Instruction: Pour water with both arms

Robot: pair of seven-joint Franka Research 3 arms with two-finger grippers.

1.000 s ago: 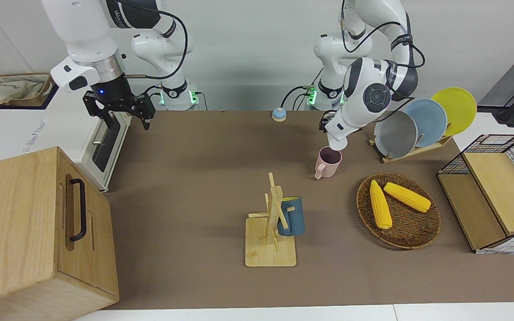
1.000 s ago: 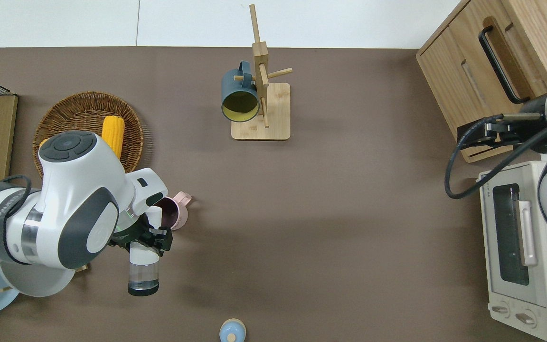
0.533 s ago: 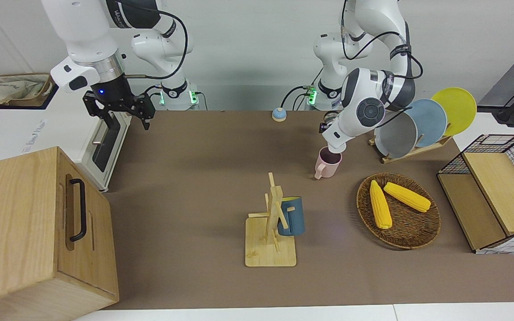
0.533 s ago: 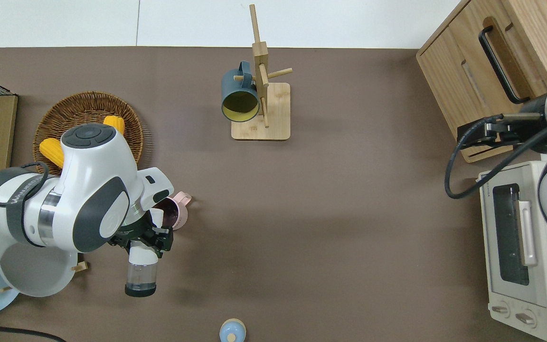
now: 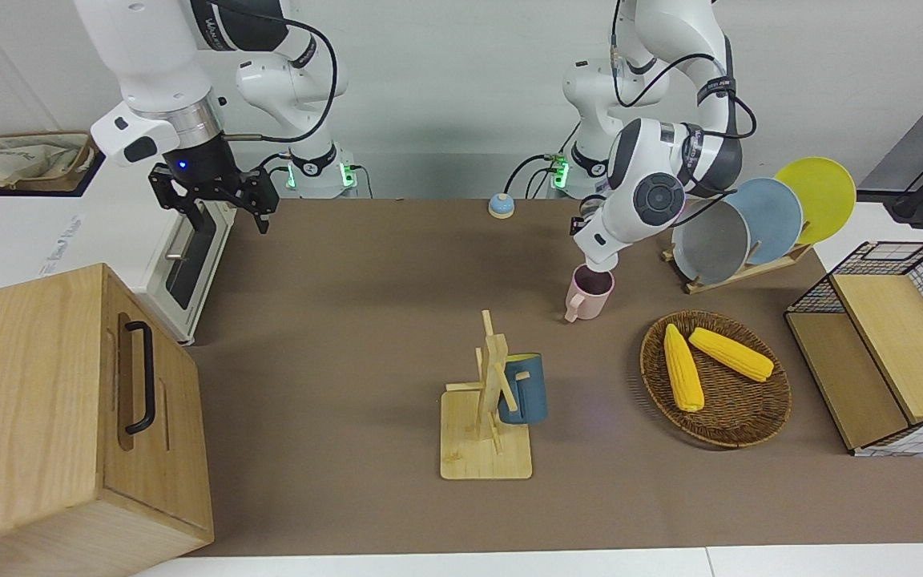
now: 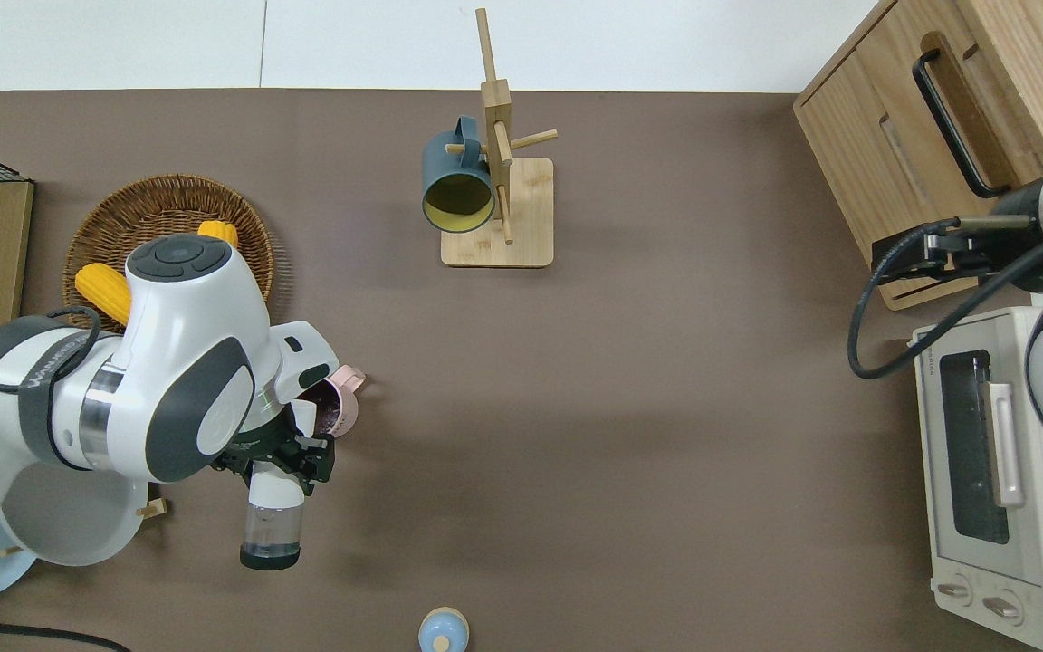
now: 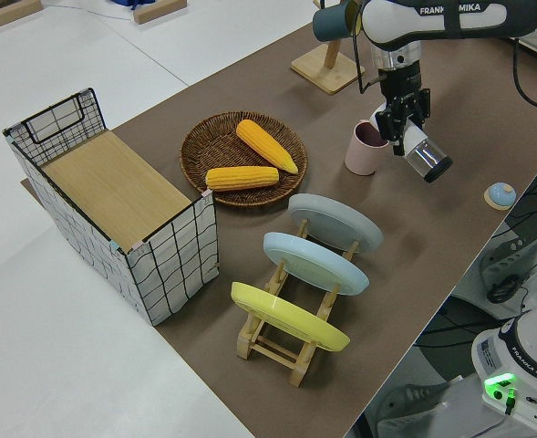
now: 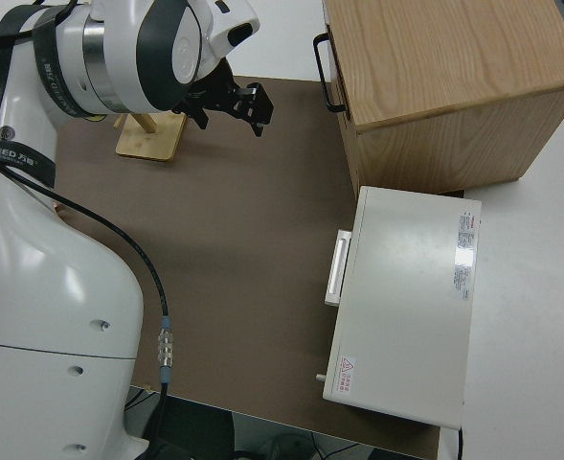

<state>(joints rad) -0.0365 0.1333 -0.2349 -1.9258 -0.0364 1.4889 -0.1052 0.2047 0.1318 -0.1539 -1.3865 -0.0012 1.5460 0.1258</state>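
Brown mat (image 6: 630, 407) covers the table, white wall past the robot bases.

Left gripper (image 6: 275, 460) is clamped across a clear bottle (image 6: 272, 521), held tipped nearly level. Fingers (image 7: 398, 117) grip the white upper half. Dark base (image 7: 438, 171) points back toward the robots; the mouth end points away, at the pink mug (image 6: 337, 412).

Key relation: the bottle's long axis runs from the base through the gripper to the mug's opening. In the front view the white mouth end (image 5: 599, 260) sits just above the mug rim (image 5: 593, 280), seemingly over the dark interior. The mug stands upright on the mat directly under and just past the fingers, its handle (image 6: 351, 377) turned toward the right arm's side. Whether liquid is flowing cannot be made out.

Judgement: mid-pour. Further tilt about the wrist should keep the mouth over the rim; any drift toward the handle risks a spill on the mat.

Right gripper (image 5: 217, 200) is parked with fingers apart, holding nothing. It is well apart from the mug, so the left arm is the nearer one by a wide margin.

Also noted, relative to the left gripper:
- wicker basket (image 6: 123, 213) with corn (image 6: 215, 235), just off to the side, farther from the robots
- plate rack (image 7: 291, 338) close by
- wooden mug stand (image 6: 496, 199) with a blue mug (image 6: 454, 181), farther out toward table centre
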